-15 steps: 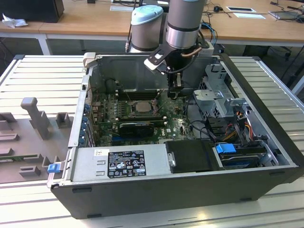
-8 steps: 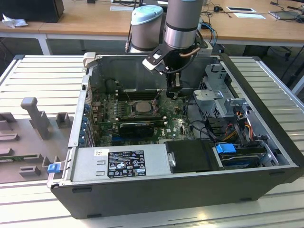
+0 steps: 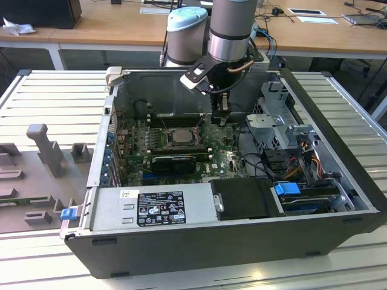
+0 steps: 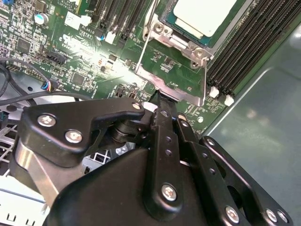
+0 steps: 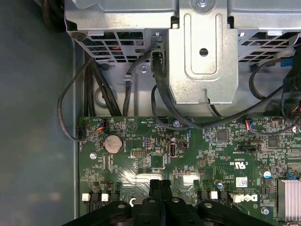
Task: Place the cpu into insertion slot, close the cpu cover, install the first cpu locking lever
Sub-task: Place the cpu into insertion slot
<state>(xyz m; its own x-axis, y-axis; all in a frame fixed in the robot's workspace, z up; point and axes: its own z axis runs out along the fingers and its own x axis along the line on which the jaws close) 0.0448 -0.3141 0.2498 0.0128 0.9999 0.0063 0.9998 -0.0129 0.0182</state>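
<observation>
The cpu (image 4: 203,13), silver-topped, lies in the insertion slot (image 3: 179,138) on the motherboard inside the open case. The cpu cover (image 4: 184,43), a metal frame, stands open beside it. A thin wire locking lever (image 4: 144,49) runs along one side of the socket, standing slightly off the board. My gripper (image 4: 159,98) is shut with nothing between its black fingers (image 5: 155,187). Its tip hangs close over the board by the socket's corner plate, on the exterior view's right of the cpu (image 3: 179,136). I cannot tell if the gripper (image 3: 221,116) touches anything.
Black memory slots (image 4: 244,56) flank the socket. A metal drive cage (image 5: 202,56) with black cables (image 5: 160,94) stands on the exterior view's right. A graphics card (image 3: 174,162) and the power supply (image 3: 157,205) lie nearer the case front. Case walls (image 3: 100,151) enclose the board.
</observation>
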